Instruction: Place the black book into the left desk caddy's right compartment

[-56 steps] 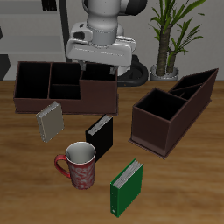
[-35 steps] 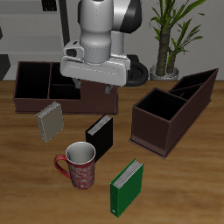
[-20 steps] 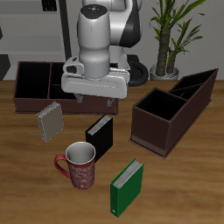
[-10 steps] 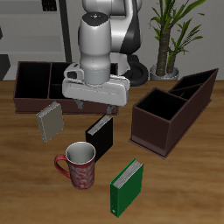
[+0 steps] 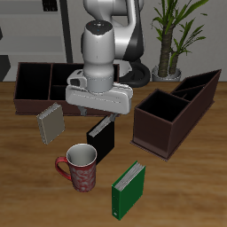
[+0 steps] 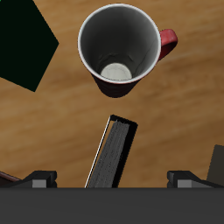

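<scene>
- step in hand: the approach; the end effector (image 5: 97, 112) hangs just above the black book (image 5: 101, 138), fingers spread wide and empty.
- the book stands upright on the bench (image 5: 186, 191), just behind the red mug (image 5: 79, 168).
- next: descend straight, straddle the book's spine, then clench.

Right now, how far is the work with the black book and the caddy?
Done: the gripper hangs just above the black book, jaws open either side of it in the wrist view. In hand: nothing; the book stands on the table beside the red mug. Left: grasp, lift, carry to the left desk caddy, lower into its right compartment.
</scene>
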Tool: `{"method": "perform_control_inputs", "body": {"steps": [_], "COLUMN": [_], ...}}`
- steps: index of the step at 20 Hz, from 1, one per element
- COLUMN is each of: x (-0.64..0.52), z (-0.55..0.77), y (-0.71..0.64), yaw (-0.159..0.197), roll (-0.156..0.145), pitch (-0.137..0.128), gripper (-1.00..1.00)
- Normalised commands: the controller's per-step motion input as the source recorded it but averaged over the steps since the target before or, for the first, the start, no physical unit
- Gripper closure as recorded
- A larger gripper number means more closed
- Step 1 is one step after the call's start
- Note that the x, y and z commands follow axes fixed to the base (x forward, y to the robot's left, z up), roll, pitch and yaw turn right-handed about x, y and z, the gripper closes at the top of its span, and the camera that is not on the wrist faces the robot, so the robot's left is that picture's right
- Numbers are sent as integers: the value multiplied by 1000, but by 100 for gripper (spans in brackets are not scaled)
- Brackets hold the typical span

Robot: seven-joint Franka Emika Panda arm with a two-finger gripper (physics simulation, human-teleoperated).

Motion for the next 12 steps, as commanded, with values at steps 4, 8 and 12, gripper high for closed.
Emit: {"method": "perform_control_inputs", "body": {"steps": [4, 8, 12], "x": [92, 49, 87], "z": [-244, -253, -218], "y": [59, 25, -78], "yaw": [-21, -21, -41], "roll": [0, 3, -21], "pitch": [27, 17, 25], "gripper": [-100, -100, -100]}}
